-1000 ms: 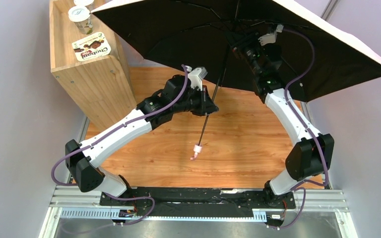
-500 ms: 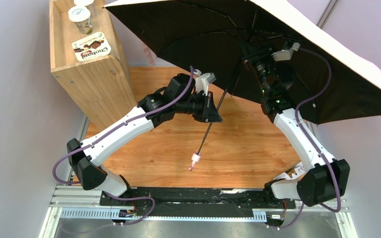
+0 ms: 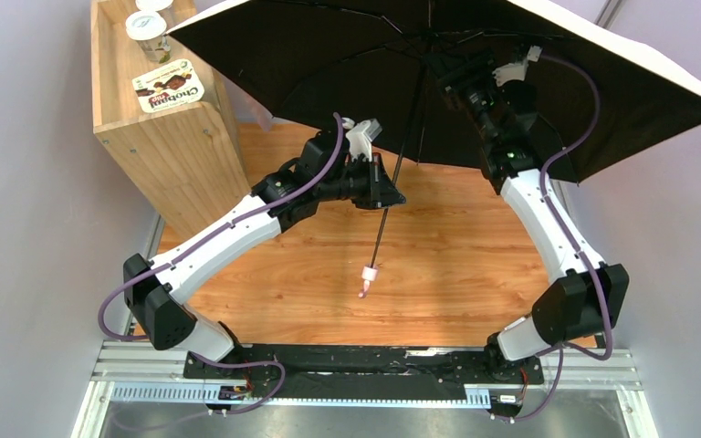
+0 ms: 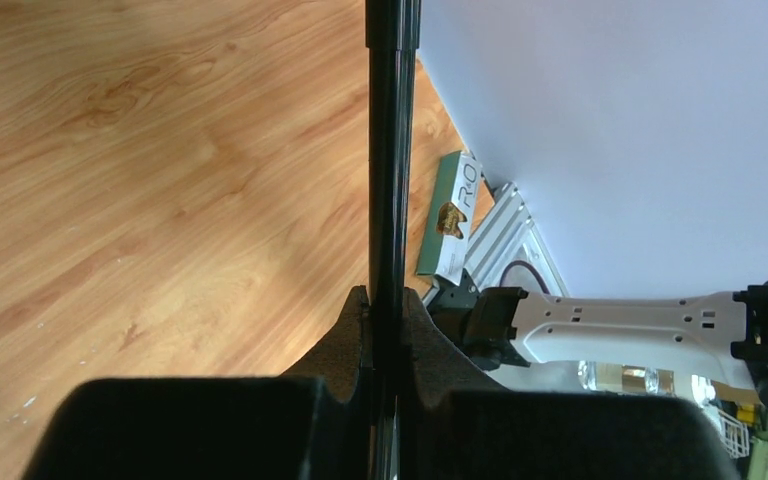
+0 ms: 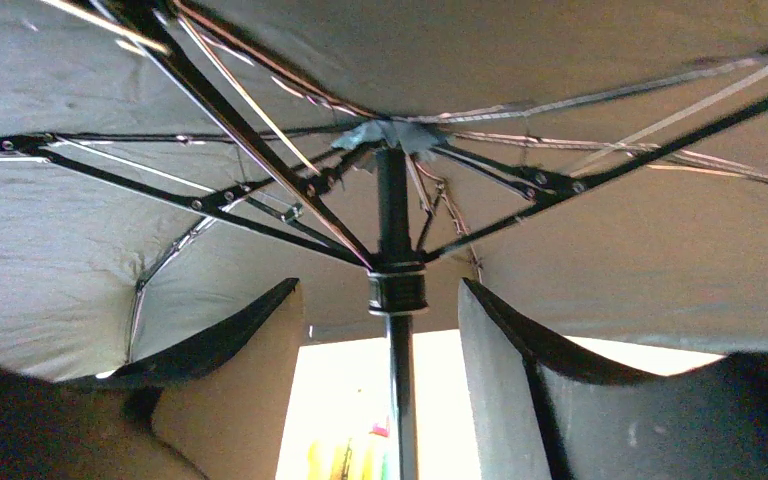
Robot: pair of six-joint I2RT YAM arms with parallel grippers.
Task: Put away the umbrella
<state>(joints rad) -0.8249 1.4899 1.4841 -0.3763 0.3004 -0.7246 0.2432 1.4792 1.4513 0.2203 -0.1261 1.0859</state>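
**A:** Where is the umbrella right now?

**B:** The wide-open folding umbrella, black underneath with a pale pink outer face, is held in the air over the far side of the orange-brown wooden table. Its thin black shaft slants down to the pale handle end, which hangs above the boards.

**A:** Which arm carries it?

**B:** The left gripper is clamped tight on the shaft, about midway. That grip stops the canopy tipping while the other arm works.

**A:** And the right gripper?

**B:** The right gripper is up under the canopy, fingers spread to either side of the black runner collar just below where the ribs meet. I judge it is lined up to drag that collar down and collapse the canopy. Whether a pad already brushes it, I can't tell.
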